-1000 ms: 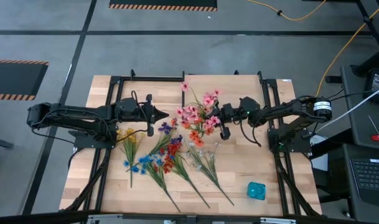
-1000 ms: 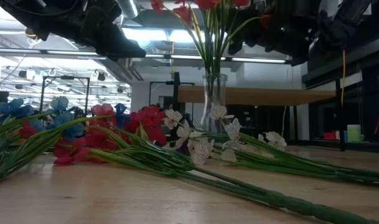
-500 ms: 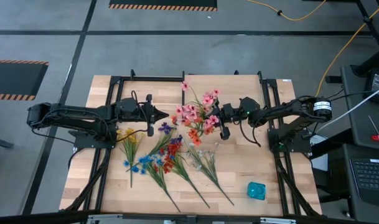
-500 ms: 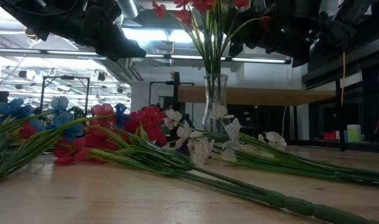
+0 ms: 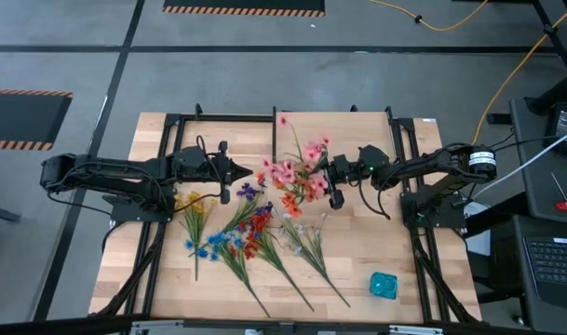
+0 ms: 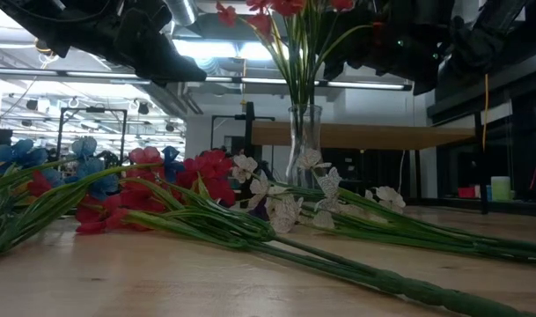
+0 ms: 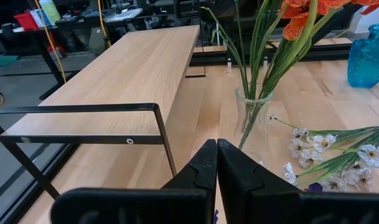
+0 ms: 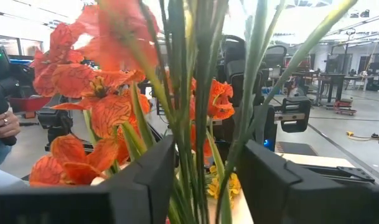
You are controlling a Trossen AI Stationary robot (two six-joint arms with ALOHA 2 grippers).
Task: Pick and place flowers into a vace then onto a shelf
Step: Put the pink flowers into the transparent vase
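A clear glass vase (image 7: 251,118) (image 6: 303,145) stands mid-table and holds flowers with pink and orange blooms (image 5: 297,175) on green stems. More flowers (image 5: 255,237) (image 6: 188,189) lie flat on the tabletop nearer the front. My right gripper (image 5: 328,181) (image 8: 205,155) is level, on the vase's right, and open, with the upper stems (image 8: 192,124) between its fingers. My left gripper (image 5: 232,172) (image 7: 217,162) hovers shut to the vase's left, holding nothing. The shelf (image 7: 127,68) (image 6: 364,134) stands behind the vase. My right gripper has the vase flowers' upper stems (image 8: 183,143) between its spread fingers, just under the blooms, and comes at them level from the table's right. I cannot tell whether either finger touches a stem. The stems stand upright in the vase.
A small blue glass vase (image 5: 384,285) (image 7: 369,53) stands near the table's front right corner. Black frame rails (image 5: 162,233) run along the table's left and right sides. A person's hand (image 8: 2,124) shows beyond the table in the right wrist view.
The flowers in the vase have shifted. Their tall pink bloom has swung a little toward the table's far right, and the stems stand more upright in the vase. Both arms have kept still.
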